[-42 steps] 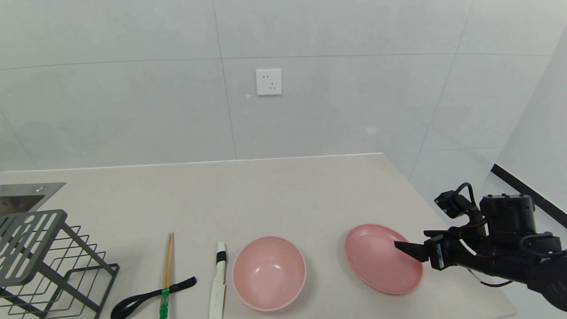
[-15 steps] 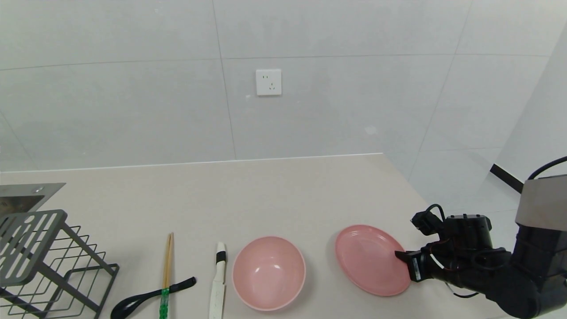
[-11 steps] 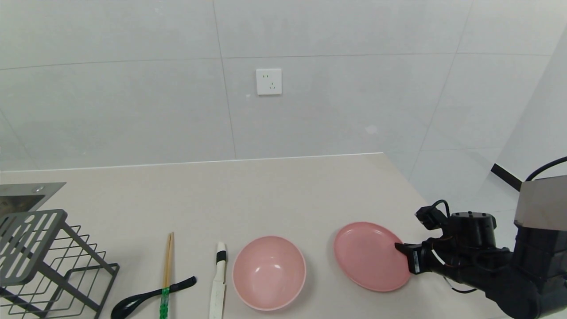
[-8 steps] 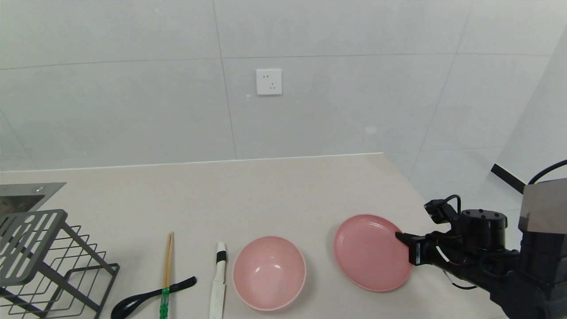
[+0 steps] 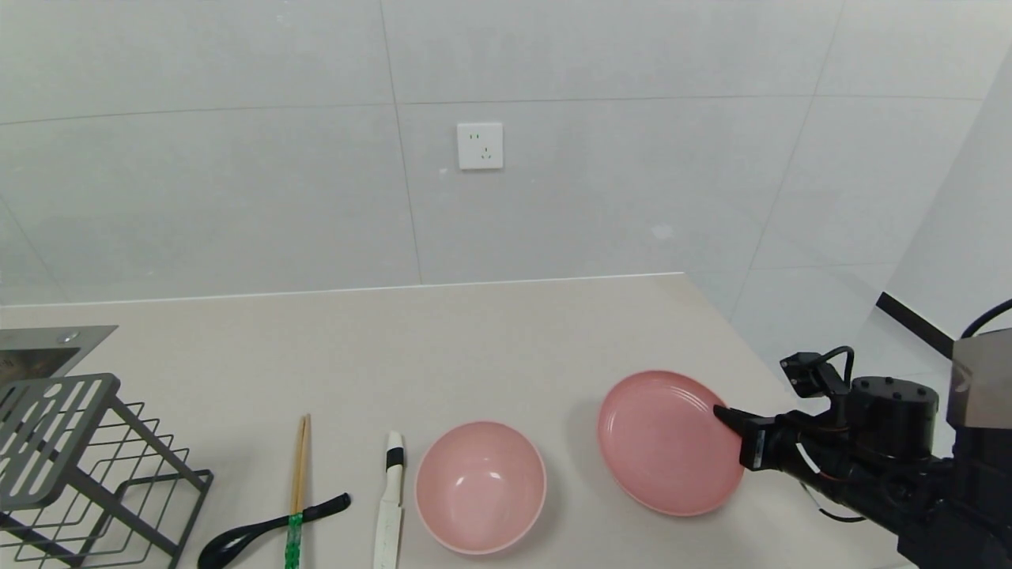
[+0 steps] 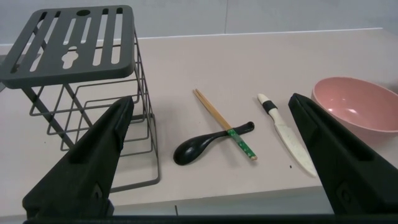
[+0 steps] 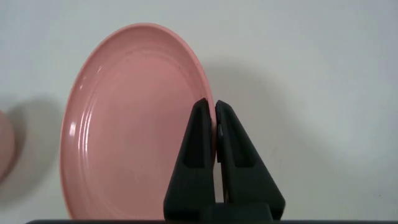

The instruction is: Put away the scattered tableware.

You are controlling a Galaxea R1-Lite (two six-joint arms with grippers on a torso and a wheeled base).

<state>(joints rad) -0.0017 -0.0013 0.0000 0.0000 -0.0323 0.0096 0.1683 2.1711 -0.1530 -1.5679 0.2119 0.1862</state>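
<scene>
Right wrist view: right tool (image 7: 211,107) clamps the pink plate (image 7: 130,118) by its near rim; rigid, smooth, probably light, slip-prone.

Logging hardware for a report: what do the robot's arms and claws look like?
The right arm is matte black with rounded joints, looped black cables and a small white label behind the right claw. It and the left claw have black, wedge-shaped tapering fingers.
</scene>
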